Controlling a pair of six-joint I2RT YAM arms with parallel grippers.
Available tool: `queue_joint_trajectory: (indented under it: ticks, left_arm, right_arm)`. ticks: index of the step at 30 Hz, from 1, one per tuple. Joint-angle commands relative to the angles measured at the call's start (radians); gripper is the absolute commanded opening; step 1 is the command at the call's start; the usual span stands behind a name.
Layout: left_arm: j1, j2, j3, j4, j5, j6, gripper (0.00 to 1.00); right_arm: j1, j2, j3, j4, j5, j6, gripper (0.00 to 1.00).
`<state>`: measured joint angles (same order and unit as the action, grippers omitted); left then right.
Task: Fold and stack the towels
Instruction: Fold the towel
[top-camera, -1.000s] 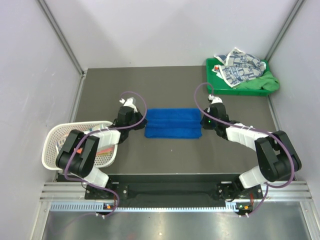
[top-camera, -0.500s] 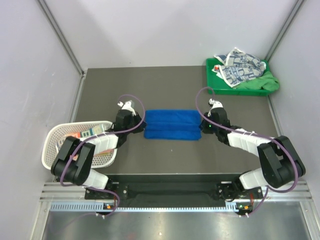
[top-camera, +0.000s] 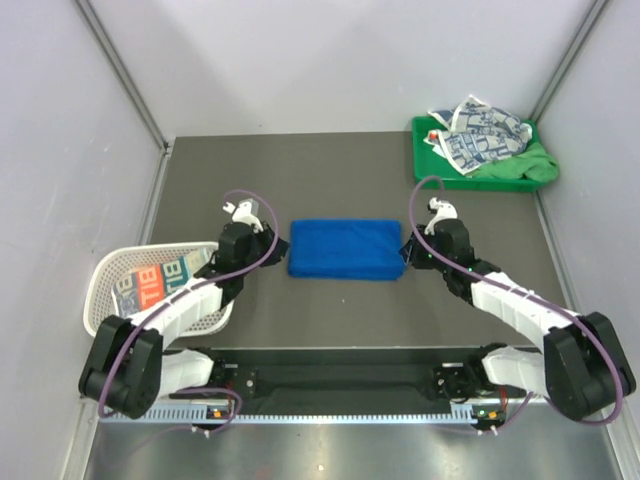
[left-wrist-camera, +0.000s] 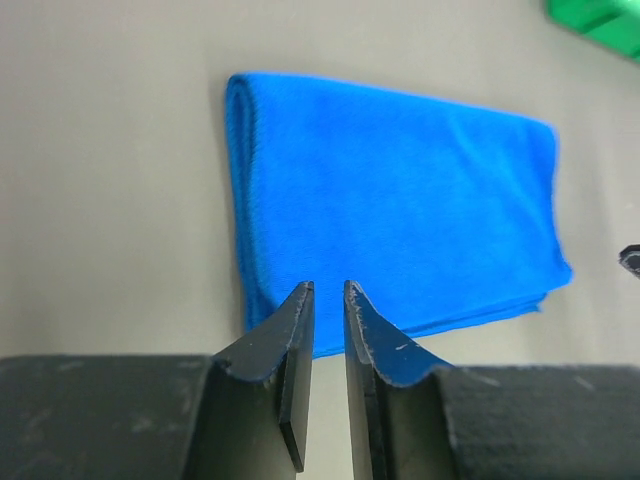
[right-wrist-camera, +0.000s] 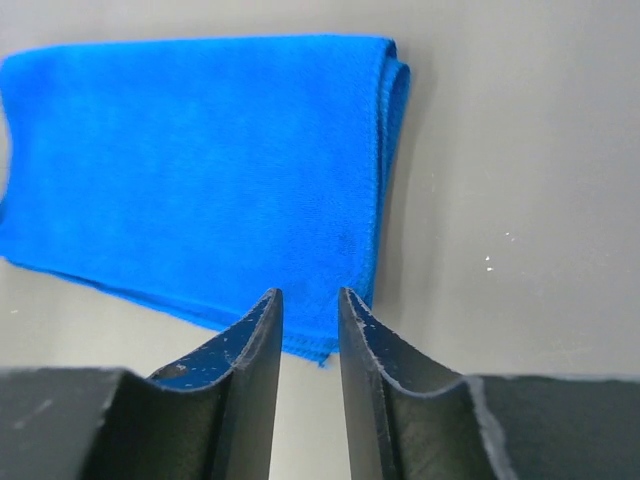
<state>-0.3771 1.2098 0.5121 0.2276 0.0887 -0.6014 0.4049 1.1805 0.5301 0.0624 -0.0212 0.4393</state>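
The folded royal blue towel (top-camera: 346, 249) lay flat on the grey table (top-camera: 340, 175), near its middle and squarely between the two grippers, touching neither. Its long axis ran left to right across the table, one short end pointing at each arm. The left gripper (top-camera: 266, 244) hung just off the towel's left end and the right gripper (top-camera: 411, 251) just off its right end. Both sets of fingers were parted by only a narrow slit, with nothing between them. From the left wrist, the towel (left-wrist-camera: 400, 200) spread out beyond the fingertips of the left gripper (left-wrist-camera: 326, 292). The right wrist showed the same in mirror, with the cloth (right-wrist-camera: 200, 170) past the tips of the right gripper (right-wrist-camera: 308, 297) and its layered edges visible along the near side. Off to the left, a white mesh basket (top-camera: 105, 300) held a lettered towel (top-camera: 152, 283). At the far right corner, a green tray (top-camera: 515, 182) carried a heap of towels — white with navy print (top-camera: 480, 132) over green (top-camera: 530, 160).
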Motion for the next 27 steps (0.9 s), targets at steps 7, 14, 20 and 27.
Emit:
queue_joint_trajectory:
  ticks: [7,14,20,27]
  left_arm:
    - [-0.083,0.189,0.218,-0.141,-0.055,-0.001,0.21]
    - [-0.112,0.315,0.229,-0.223,-0.128,-0.057,0.14]
    - [-0.112,0.362,0.200,-0.300,-0.188,-0.086,0.09]
    - [-0.114,0.318,0.235,-0.353,-0.199,-0.072,0.12]
  right_arm:
    - [0.041,0.065,0.106,-0.042,0.015,0.029,0.30]
    - [0.095,0.168,0.055,0.016,0.037,0.079,0.28]
    - [0.132,0.191,-0.015,0.051,0.059,0.091,0.28]
    - [0.132,0.173,-0.005,0.014,0.079,0.075,0.28]
